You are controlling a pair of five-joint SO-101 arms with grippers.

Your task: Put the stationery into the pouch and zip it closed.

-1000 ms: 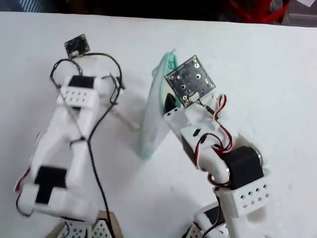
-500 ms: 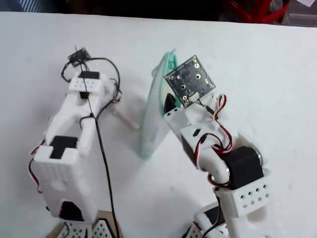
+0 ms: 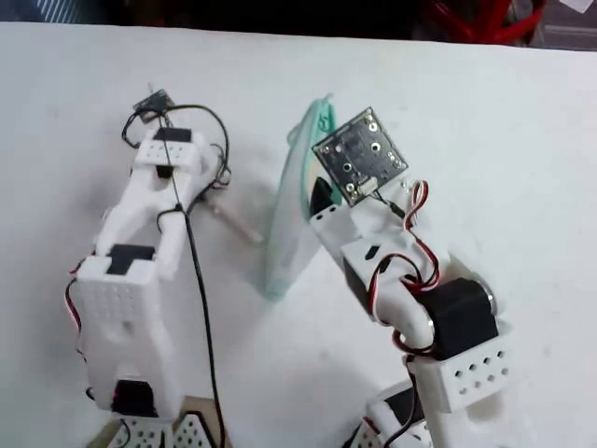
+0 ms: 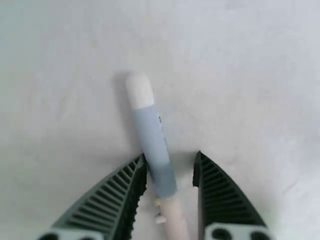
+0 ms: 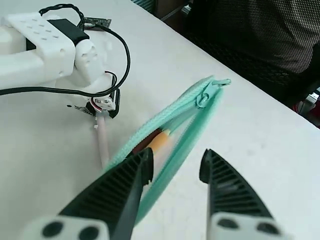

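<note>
A mint-green pouch (image 3: 291, 219) stands on its long edge at the table's middle, zipper unzipped. An orange pencil (image 5: 161, 140) and a dark item lie inside the pouch (image 5: 187, 117). My right gripper (image 5: 177, 157) is open, its fingers straddling the pouch's near wall; in the high view the right gripper (image 3: 317, 201) sits against the pouch's right side. A pen (image 4: 152, 145) with a grey-blue band and white cap lies flat on the table left of the pouch (image 3: 238, 224). My left gripper (image 4: 170, 165) is open around the pen's middle, one finger touching it.
The white table (image 3: 485, 131) has free room to the right and at the back. Its far edge (image 3: 280, 33) borders dark furniture and a red object (image 3: 476, 19). Black cables loop over the left arm (image 3: 191, 140). A wooden base (image 3: 201, 425) sits at the front.
The left arm has unfolded and straightened out over the table, its gripper staying low over the pen. The right arm and the pouch have not moved.
</note>
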